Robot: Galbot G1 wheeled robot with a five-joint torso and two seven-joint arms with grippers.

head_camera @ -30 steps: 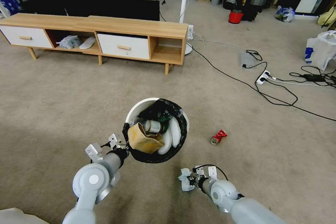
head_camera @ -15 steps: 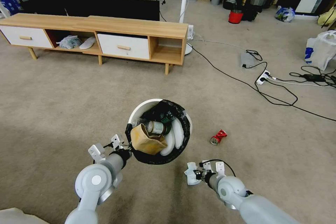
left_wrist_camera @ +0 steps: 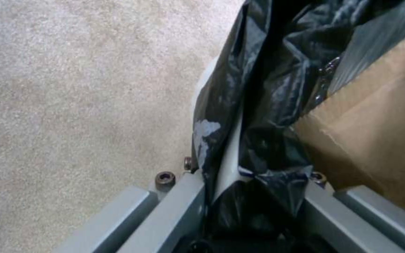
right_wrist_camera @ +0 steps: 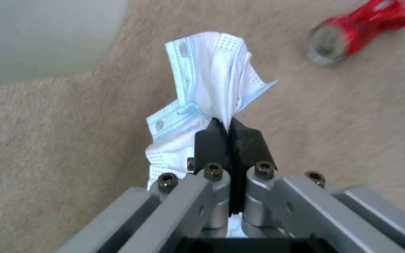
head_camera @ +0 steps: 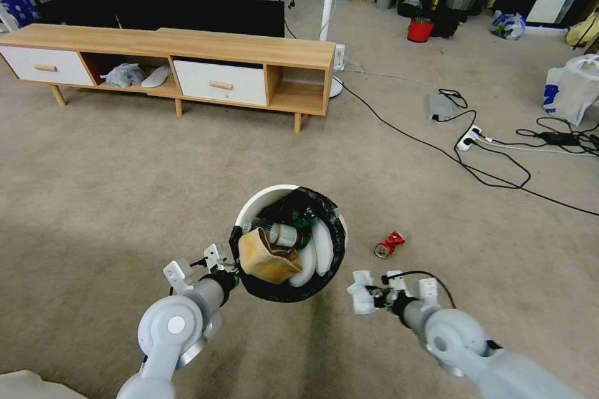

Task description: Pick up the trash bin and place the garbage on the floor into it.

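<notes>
The left tool (head_camera: 232, 264) was clamped on the near rim of the trash bin (head_camera: 265, 198), holding it above the floor (head_camera: 125, 168) with a brown carton (head_camera: 265, 255) and a bottle (head_camera: 284, 234) inside. Just right of the bin, the right tool (head_camera: 372, 294) had its fingers closed on a crumpled white-and-blue face mask (head_camera: 360, 292). Farther right, a crushed red can (head_camera: 389, 244) lay on the carpet.

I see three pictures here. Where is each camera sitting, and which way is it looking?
Head view: on the robot's head, looking forward and down at the floor; both arms show, the left gripper holding the trash bin.
Left wrist view: on the left arm, facing the bin's rim clamped between its fingers.
Right wrist view: on the right arm, facing the crumpled mask the right gripper pinches.
Shared: head and right wrist views both show the crushed red can.
</notes>
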